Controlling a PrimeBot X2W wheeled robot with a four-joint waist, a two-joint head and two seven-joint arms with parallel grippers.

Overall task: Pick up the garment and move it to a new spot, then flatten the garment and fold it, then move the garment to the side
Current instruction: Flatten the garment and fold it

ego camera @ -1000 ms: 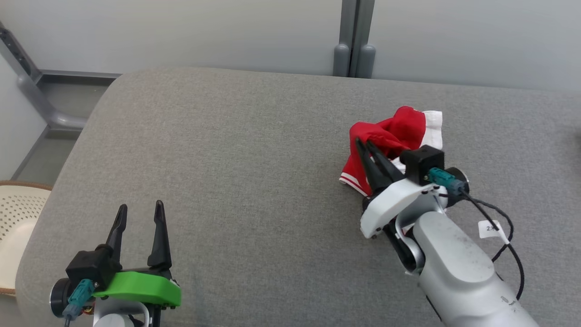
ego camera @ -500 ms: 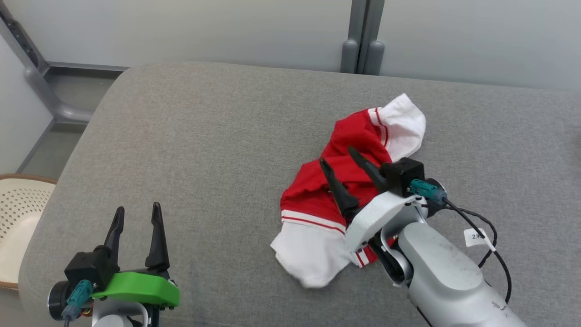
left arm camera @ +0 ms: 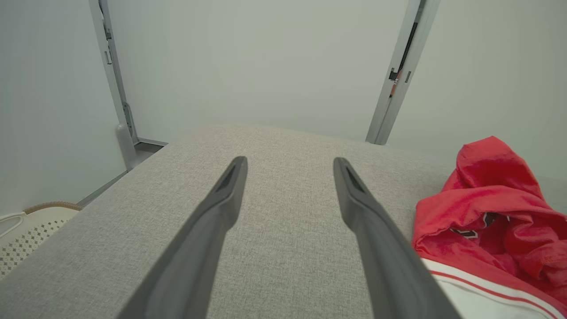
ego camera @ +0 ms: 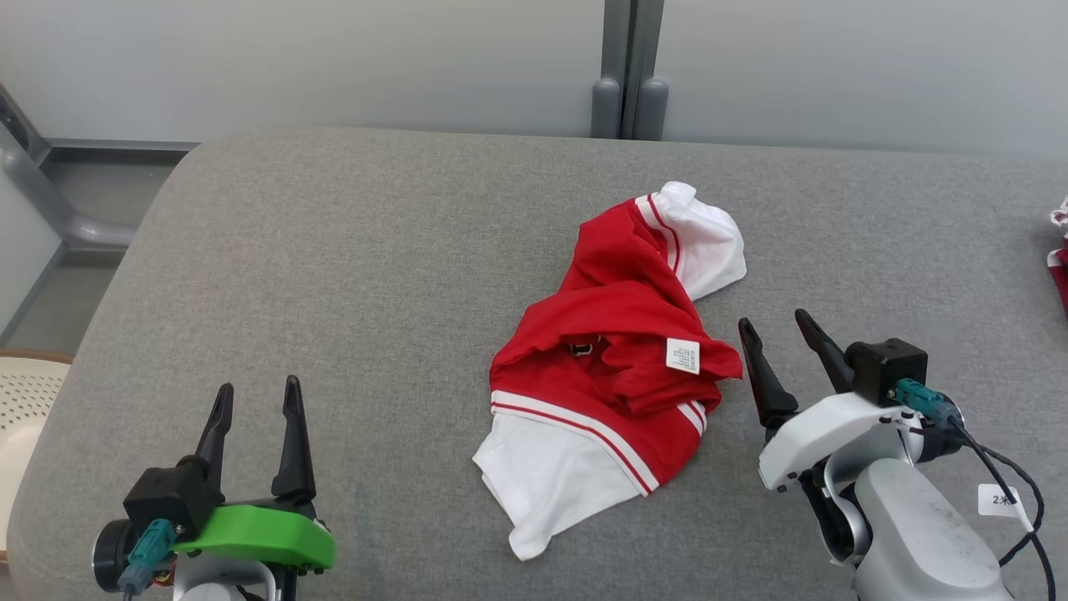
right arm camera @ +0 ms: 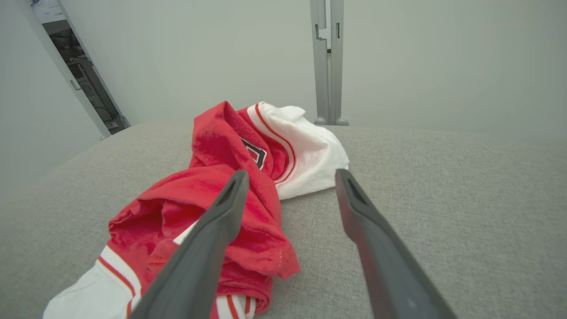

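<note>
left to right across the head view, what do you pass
basket at the left edge → left gripper → garment → right gripper → red and white cloth at the right edge

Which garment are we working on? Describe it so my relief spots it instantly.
On the grey padded table, look mid-surface, just left of the open right gripper. The garment is a crumpled red shirt with white, red-striped ends and a small white label facing up; the other red-and-white cloth sits at the table's far right edge.
</note>
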